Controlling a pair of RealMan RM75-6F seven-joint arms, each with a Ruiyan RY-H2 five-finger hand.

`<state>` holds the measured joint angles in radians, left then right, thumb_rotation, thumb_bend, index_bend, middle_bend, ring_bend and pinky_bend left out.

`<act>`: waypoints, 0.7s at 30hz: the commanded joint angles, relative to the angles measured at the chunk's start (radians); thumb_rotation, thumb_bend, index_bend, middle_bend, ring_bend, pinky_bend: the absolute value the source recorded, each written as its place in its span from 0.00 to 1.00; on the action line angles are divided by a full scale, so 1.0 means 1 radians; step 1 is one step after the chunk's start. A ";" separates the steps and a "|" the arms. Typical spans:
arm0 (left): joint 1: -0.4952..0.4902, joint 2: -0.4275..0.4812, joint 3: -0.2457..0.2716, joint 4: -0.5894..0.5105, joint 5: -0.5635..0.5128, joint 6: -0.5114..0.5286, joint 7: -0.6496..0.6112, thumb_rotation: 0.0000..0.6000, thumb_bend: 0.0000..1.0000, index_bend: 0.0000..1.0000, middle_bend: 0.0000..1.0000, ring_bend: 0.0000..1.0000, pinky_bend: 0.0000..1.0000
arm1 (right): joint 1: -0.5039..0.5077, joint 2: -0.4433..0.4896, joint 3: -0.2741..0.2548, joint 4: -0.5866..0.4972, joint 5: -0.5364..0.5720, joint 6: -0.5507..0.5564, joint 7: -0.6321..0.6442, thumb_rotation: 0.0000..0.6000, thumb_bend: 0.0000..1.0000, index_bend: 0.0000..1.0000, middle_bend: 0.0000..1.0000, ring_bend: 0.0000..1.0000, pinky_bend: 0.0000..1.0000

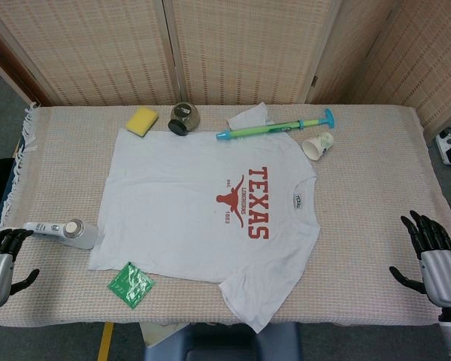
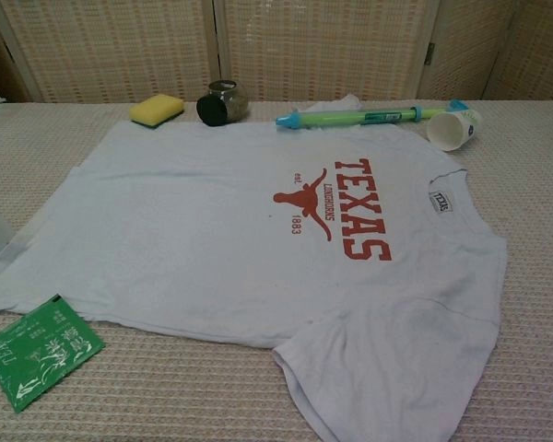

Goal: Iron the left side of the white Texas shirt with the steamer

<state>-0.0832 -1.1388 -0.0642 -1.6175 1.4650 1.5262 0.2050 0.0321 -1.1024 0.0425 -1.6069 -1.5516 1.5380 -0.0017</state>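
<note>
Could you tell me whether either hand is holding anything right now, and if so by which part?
Nothing is held. The left hand and right hand are open at the table's near edge; the steamer lies untouched beside the shirt.

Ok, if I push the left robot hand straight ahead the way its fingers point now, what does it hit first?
Most likely nothing on the table. The left robot hand sits open at the table's near-left edge, fingertips aimed toward the table's far side, above and beside the steamer's handle end. Height is hard to judge from this view.
</note>
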 commanded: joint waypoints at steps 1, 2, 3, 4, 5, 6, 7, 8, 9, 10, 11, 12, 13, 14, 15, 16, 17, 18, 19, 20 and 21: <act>-0.001 0.001 -0.001 -0.001 0.000 -0.002 0.000 1.00 0.21 0.25 0.26 0.19 0.14 | 0.000 0.001 0.001 0.002 -0.003 0.003 0.001 1.00 0.14 0.00 0.00 0.00 0.07; -0.003 0.001 0.000 -0.003 0.001 -0.006 0.000 1.00 0.21 0.25 0.26 0.19 0.14 | -0.001 0.003 0.003 0.000 -0.004 0.007 -0.001 1.00 0.14 0.00 0.00 0.00 0.07; -0.004 0.002 0.000 -0.004 0.000 -0.009 0.000 1.00 0.21 0.26 0.26 0.19 0.14 | -0.001 0.006 0.003 -0.003 -0.005 0.010 -0.002 1.00 0.14 0.00 0.00 0.00 0.07; -0.006 0.002 -0.001 -0.005 -0.001 -0.011 0.001 1.00 0.21 0.26 0.26 0.19 0.14 | -0.002 0.009 0.004 -0.005 -0.005 0.012 -0.003 1.00 0.14 0.00 0.00 0.00 0.07; -0.007 0.002 -0.002 -0.006 -0.002 -0.012 0.001 1.00 0.21 0.25 0.26 0.19 0.14 | -0.004 0.014 0.006 -0.009 -0.006 0.017 -0.003 1.00 0.14 0.00 0.00 0.00 0.07; -0.008 0.003 -0.003 -0.006 -0.002 -0.014 0.001 1.00 0.21 0.25 0.26 0.18 0.14 | -0.005 0.018 0.007 -0.012 -0.006 0.020 -0.002 1.00 0.14 0.00 0.00 0.00 0.07; -0.010 0.003 -0.003 -0.006 -0.003 -0.015 0.000 1.00 0.21 0.25 0.26 0.19 0.14 | -0.005 0.023 0.009 -0.014 -0.006 0.024 -0.001 1.00 0.14 0.00 0.00 0.00 0.07; -0.012 0.003 -0.005 -0.006 -0.003 -0.018 -0.003 1.00 0.21 0.25 0.26 0.19 0.14 | -0.006 0.031 0.012 -0.020 -0.005 0.027 -0.002 1.00 0.14 0.00 0.00 0.00 0.07; -0.014 0.002 -0.006 -0.006 -0.003 -0.021 -0.007 1.00 0.21 0.25 0.26 0.19 0.14 | -0.007 0.038 0.013 -0.026 -0.003 0.028 -0.003 1.00 0.14 0.00 0.00 0.00 0.07; -0.017 0.002 -0.008 -0.007 -0.005 -0.025 -0.010 1.00 0.21 0.25 0.26 0.19 0.14 | -0.007 0.045 0.015 -0.033 -0.001 0.029 -0.005 1.00 0.14 0.00 0.00 0.00 0.07; -0.020 0.001 -0.010 -0.008 -0.007 -0.029 -0.014 1.00 0.21 0.25 0.26 0.18 0.14 | -0.008 0.052 0.016 -0.040 0.001 0.029 -0.006 1.00 0.14 0.00 0.00 0.00 0.07; -0.025 0.000 -0.013 -0.009 -0.012 -0.037 -0.017 1.00 0.21 0.25 0.25 0.18 0.14 | -0.008 0.062 0.018 -0.050 0.005 0.026 -0.006 1.00 0.14 0.00 0.00 0.00 0.07; -0.030 -0.002 -0.017 -0.010 -0.016 -0.043 -0.019 1.00 0.21 0.25 0.25 0.18 0.14 | -0.007 0.069 0.019 -0.057 0.008 0.024 -0.005 1.00 0.14 0.00 0.00 0.00 0.07; -0.037 -0.005 -0.023 -0.010 -0.022 -0.052 -0.022 1.00 0.21 0.24 0.25 0.18 0.14 | -0.004 0.078 0.022 -0.064 0.011 0.020 -0.003 1.00 0.14 0.00 0.00 0.00 0.07; -0.043 -0.008 -0.029 -0.010 -0.028 -0.058 -0.024 1.00 0.21 0.24 0.24 0.18 0.14 | -0.002 0.083 0.024 -0.067 0.014 0.016 -0.001 1.00 0.14 0.00 0.00 0.00 0.07; -0.050 -0.013 -0.035 -0.009 -0.034 -0.066 -0.026 1.00 0.21 0.23 0.24 0.17 0.14 | 0.000 0.088 0.026 -0.070 0.017 0.012 0.000 1.00 0.14 0.00 0.00 0.00 0.07; -0.061 -0.017 -0.041 -0.009 -0.044 -0.082 -0.025 1.00 0.21 0.22 0.23 0.17 0.14 | 0.004 0.093 0.029 -0.072 0.020 0.006 0.001 1.00 0.14 0.00 0.00 0.00 0.07; -0.069 -0.019 -0.045 -0.010 -0.053 -0.097 -0.023 1.00 0.21 0.19 0.22 0.15 0.14 | 0.007 0.095 0.031 -0.073 0.021 0.002 0.001 1.00 0.14 0.00 0.00 0.00 0.07; -0.078 -0.023 -0.049 -0.012 -0.063 -0.111 -0.021 1.00 0.21 0.17 0.21 0.13 0.13 | 0.010 0.097 0.033 -0.073 0.023 -0.002 0.001 1.00 0.14 0.00 0.00 0.00 0.07; -0.089 -0.027 -0.054 -0.015 -0.076 -0.131 -0.015 1.00 0.21 0.15 0.19 0.12 0.13 | 0.016 0.098 0.035 -0.073 0.025 -0.010 0.001 1.00 0.14 0.00 0.00 0.00 0.07; -0.098 -0.029 -0.056 -0.017 -0.083 -0.144 -0.011 1.00 0.21 0.13 0.18 0.11 0.13 | 0.020 0.100 0.035 -0.074 0.027 -0.017 0.000 1.00 0.14 0.00 0.00 0.00 0.07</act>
<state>-0.1636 -1.1607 -0.1115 -1.6300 1.3993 1.4049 0.1869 0.0475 -1.0044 0.0760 -1.6798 -1.5272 1.5260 -0.0014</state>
